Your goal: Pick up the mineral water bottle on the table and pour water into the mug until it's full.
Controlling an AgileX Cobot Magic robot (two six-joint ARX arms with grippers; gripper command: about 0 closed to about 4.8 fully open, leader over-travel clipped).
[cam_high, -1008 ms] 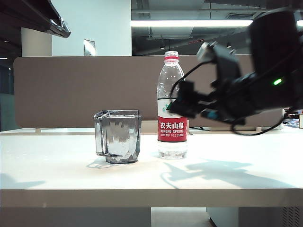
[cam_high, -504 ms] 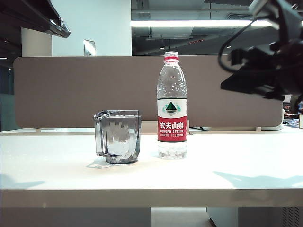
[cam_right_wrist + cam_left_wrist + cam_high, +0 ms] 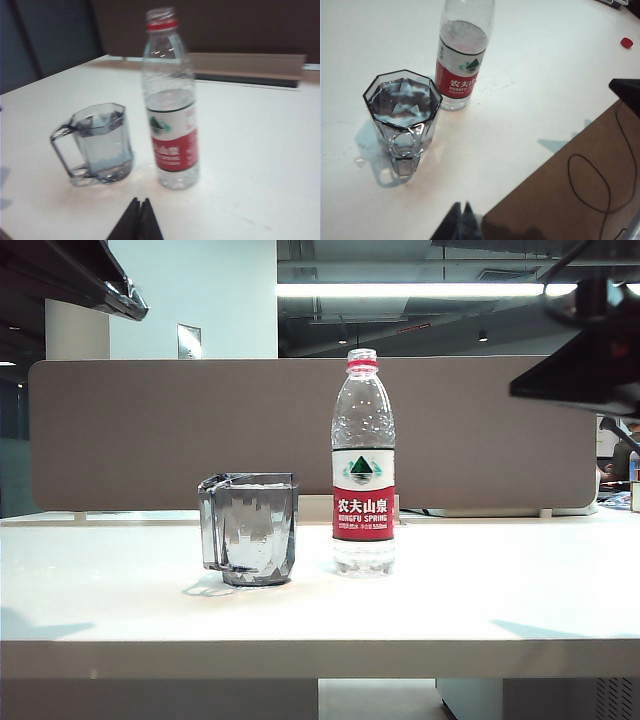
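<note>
The mineral water bottle (image 3: pixel 363 465) stands upright and uncapped mid-table, its red-and-white label facing front. Just to its left, the smoky grey mug (image 3: pixel 250 528) holds water close to its rim. Neither gripper touches them. My right gripper (image 3: pixel 139 202) is shut and empty, hanging above the table short of the bottle (image 3: pixel 170 105) and mug (image 3: pixel 102 142); its arm (image 3: pixel 585 370) shows dark at the exterior view's upper right. The left gripper (image 3: pixel 461 207) is shut and empty too, held high and back from the mug (image 3: pixel 402 117) and bottle (image 3: pixel 462 60).
The white table (image 3: pixel 480 590) has a grey-brown partition (image 3: pixel 150 430) along its back. A small red cap (image 3: pixel 626 42) lies far off on the table. Beyond the table edge, a thin black cable (image 3: pixel 590 185) loops over a brown surface. The left arm (image 3: pixel 90 280) juts in at the upper left.
The right arm has lifted from beside the bottle and drawn back to the upper right. The bottle, mug and left arm have not moved.
</note>
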